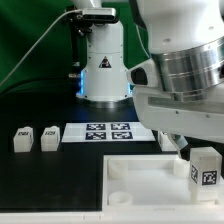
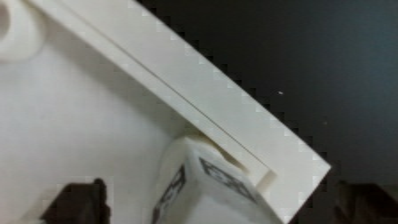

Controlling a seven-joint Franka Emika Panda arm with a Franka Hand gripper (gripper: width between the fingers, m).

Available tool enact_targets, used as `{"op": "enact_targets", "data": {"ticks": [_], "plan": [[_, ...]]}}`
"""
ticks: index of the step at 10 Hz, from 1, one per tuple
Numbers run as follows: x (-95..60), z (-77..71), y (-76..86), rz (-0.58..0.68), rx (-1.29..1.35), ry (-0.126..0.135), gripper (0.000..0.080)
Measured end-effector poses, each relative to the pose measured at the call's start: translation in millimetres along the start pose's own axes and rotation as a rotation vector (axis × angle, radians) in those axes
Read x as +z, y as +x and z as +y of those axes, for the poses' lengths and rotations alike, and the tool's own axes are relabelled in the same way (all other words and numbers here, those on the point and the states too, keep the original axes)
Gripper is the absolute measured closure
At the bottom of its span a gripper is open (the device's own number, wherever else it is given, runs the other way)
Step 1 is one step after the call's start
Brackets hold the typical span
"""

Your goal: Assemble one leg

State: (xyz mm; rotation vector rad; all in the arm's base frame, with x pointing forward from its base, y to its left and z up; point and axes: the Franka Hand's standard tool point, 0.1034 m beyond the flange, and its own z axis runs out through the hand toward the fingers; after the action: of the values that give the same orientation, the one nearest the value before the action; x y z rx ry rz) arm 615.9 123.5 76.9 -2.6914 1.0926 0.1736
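- The leg [image 1: 204, 167] is at about 4 o'clock in the exterior view, right under the arm's big white hand [image 1: 170, 105].
- It stands up tall, its long side going up and down. Its black-and-white tag faces us. I cannot see its round peg end.
- It is at the corner of the white tray piece [image 1: 140, 188] on the exterior view's right. I cannot tell if it touches the tray piece or hangs just over it.
- One dark finger [image 1: 179, 142] shows at about 10 o'clock from the leg, very near its top.
- In the wrist view the leg [image 2: 210, 185] is close by the raised edge of the white tray piece [image 2: 89, 110]. A dark finger [image 2: 79, 201] is beside it, with a bit of white showing between them.
- The jaws look set around the leg. The other finger shows in the wrist view too, and they are open, not squeezing it.
- My guess is that the leg must go straight down into a corner hole, so it has to stay upright.
- Two more legs [image 1: 22, 141] [image 1: 50, 138] sit at 9 o'clock on the black tabletop [image 1: 40, 110], well apart from this one, beside the marker board [image 1: 108, 132].
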Motion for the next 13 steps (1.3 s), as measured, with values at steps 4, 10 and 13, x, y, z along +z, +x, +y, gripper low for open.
{"op": "enact_targets", "data": {"ticks": [4, 10, 13], "plan": [[1.0, 2.6, 2.5, 0.022, -0.473, -0.046, 0.0151], [-3.0, -2.2, 7.2, 0.062, -0.609, -0.081, 0.0486], [-3.3, -1.3, 8.6, 0.067, -0.34, -0.065, 0.0486]]}}
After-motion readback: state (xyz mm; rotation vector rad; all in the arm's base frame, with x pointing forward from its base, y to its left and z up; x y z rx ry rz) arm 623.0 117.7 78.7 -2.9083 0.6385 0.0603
